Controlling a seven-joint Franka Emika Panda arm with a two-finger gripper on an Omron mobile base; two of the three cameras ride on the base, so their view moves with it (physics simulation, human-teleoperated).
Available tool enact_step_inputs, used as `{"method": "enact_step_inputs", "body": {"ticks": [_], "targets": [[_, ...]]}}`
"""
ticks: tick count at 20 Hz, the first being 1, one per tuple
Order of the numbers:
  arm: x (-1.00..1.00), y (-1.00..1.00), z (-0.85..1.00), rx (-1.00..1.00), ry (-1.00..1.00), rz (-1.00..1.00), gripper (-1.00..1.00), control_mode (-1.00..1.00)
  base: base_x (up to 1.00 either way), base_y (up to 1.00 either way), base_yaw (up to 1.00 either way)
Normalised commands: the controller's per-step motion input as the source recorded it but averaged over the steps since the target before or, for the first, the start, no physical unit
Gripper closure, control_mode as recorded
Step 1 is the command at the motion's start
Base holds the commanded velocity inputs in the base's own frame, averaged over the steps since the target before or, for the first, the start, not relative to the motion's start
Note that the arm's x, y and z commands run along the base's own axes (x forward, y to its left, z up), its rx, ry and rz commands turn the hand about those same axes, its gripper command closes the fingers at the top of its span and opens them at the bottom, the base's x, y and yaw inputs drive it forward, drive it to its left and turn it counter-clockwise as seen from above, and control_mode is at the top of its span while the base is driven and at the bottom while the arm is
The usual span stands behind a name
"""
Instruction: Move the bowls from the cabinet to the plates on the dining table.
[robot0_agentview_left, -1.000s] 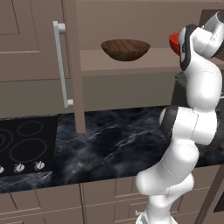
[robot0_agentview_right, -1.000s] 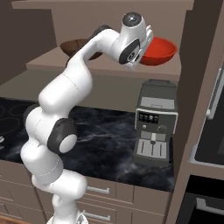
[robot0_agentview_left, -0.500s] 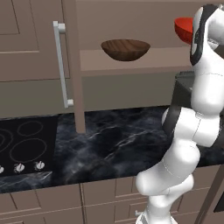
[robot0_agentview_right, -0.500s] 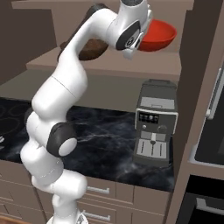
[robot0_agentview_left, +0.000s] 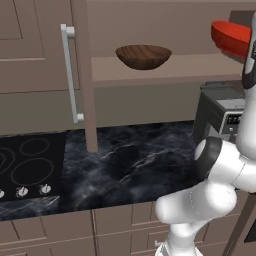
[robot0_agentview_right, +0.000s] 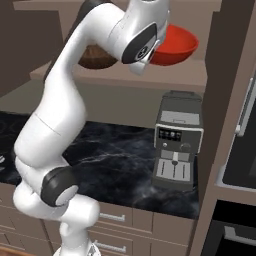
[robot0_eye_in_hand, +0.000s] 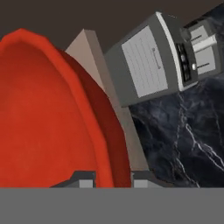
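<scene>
My claw (robot0_eye_in_hand: 113, 177) is clamped on the rim of the red bowl (robot0_eye_in_hand: 52, 118): in the hand view one finger (robot0_eye_in_hand: 83, 179) sits inside the bowl and the other just outside its wall, the rim pinched between them. That view alone shows the grip. Beyond the bowl's edge it looks down on the lip of the shelf (robot0_eye_in_hand: 94, 57), the top of the coffee machine (robot0_eye_in_hand: 153, 61) and the marble counter (robot0_eye_in_hand: 183, 140) below.

In the right base view my hand hides the near side of the red bowl (robot0_agentview_right: 175, 47), which hangs in front of the shelf (robot0_agentview_right: 165, 75) and above the machine (robot0_agentview_right: 177, 142), so the fingers cannot be made out there. The brown bowl (robot0_agentview_right: 97, 57) is partly hidden behind my arm.

The left base view gives what the others lack: the brown bowl (robot0_agentview_left: 143, 56) whole, resting on the shelf (robot0_agentview_left: 170, 67) well to my claw's left, the cabinet door (robot0_agentview_left: 35, 65) with its bar handle (robot0_agentview_left: 70, 75), and the cooktop (robot0_agentview_left: 27, 162). The red bowl (robot0_agentview_left: 231, 37) is cut off at the right edge there.
</scene>
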Motion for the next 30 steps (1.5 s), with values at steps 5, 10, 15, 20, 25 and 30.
{"method": "enact_step_inputs", "body": {"ticks": [5,10,15,20,25,30], "targets": [[-1.00,0.73,-0.40,-0.05,0.00,0.00,1.00,-1.00,0.00,0.00,0.00],[-1.00,0.76,-0.52,-0.09,0.00,0.00,1.00,-1.00,0.00,0.00,0.00],[-1.00,0.70,-0.50,-0.12,-0.01,0.03,1.00,-1.00,0.00,0.00,0.00],[-1.00,0.39,0.00,-0.07,0.00,0.09,1.00,-1.00,0.00,0.00,0.00],[-0.86,-0.05,0.46,0.00,0.00,0.17,1.00,-1.00,0.00,0.00,0.00],[-0.73,-0.09,0.49,0.00,0.01,0.20,1.00,-1.00,0.00,0.00,0.00]]}}
